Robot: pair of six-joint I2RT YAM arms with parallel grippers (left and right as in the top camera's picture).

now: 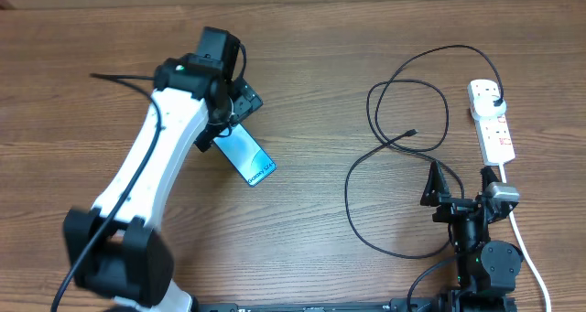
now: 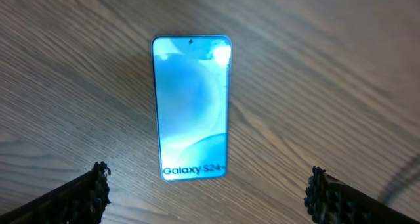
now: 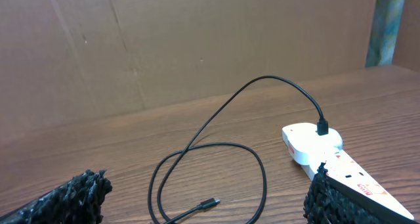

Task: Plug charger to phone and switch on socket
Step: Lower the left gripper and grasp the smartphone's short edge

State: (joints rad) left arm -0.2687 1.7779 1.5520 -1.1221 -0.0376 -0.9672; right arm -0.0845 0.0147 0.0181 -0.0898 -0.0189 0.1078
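The phone (image 1: 247, 158) lies flat on the wooden table, light-blue screen up; in the left wrist view (image 2: 191, 107) its dark text end points toward my fingers. My left gripper (image 2: 205, 194) hovers above it, open and empty. The charger cable (image 1: 407, 102) lies in loose loops at the right, its connector tip (image 1: 412, 132) free on the table and its black plug (image 1: 495, 103) in the socket (image 1: 491, 120). In the right wrist view the tip (image 3: 210, 202), the plug (image 3: 323, 127) and the socket (image 3: 315, 148) all show. My right gripper (image 1: 458, 179) is open and empty, just short of the loops.
The strip's thick white cord (image 1: 524, 239) runs down the right side past the right arm's base. A brown cardboard wall (image 3: 164, 46) stands behind the table in the right wrist view. The left arm (image 1: 156, 156) crosses the table's left side.
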